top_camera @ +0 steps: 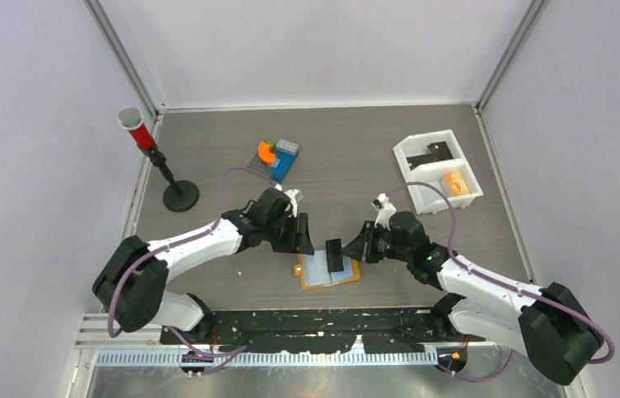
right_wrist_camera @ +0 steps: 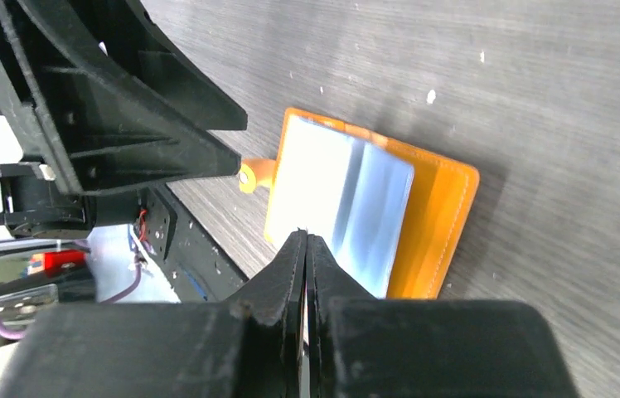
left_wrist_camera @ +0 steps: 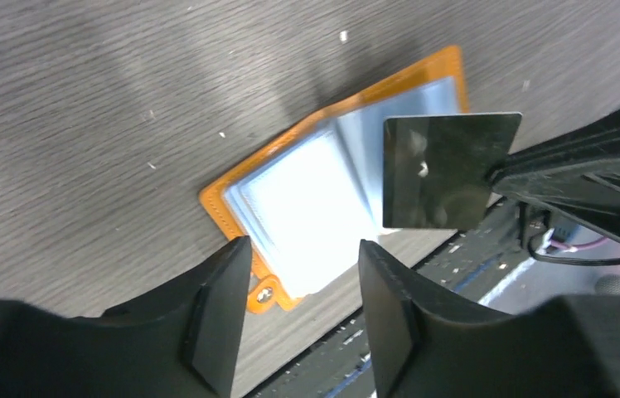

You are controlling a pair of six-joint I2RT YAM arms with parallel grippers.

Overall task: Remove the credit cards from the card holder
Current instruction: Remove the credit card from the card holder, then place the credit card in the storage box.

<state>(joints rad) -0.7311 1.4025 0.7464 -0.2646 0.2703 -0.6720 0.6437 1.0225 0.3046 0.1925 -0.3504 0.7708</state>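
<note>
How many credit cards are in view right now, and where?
2. One credit card is clamped in the right gripper above the open card holder; a dark piece that looks like another lies in the white tray's far compartment. More may be hidden in the holder.

Qty: 1 card holder [top_camera: 319,274], 1 credit card [top_camera: 336,255] vis., 1 white tray [top_camera: 406,174], 1 orange blk [top_camera: 455,182].

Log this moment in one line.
left fingers: open, empty | right fingers: shut on credit card above card holder | card holder: lying open
</note>
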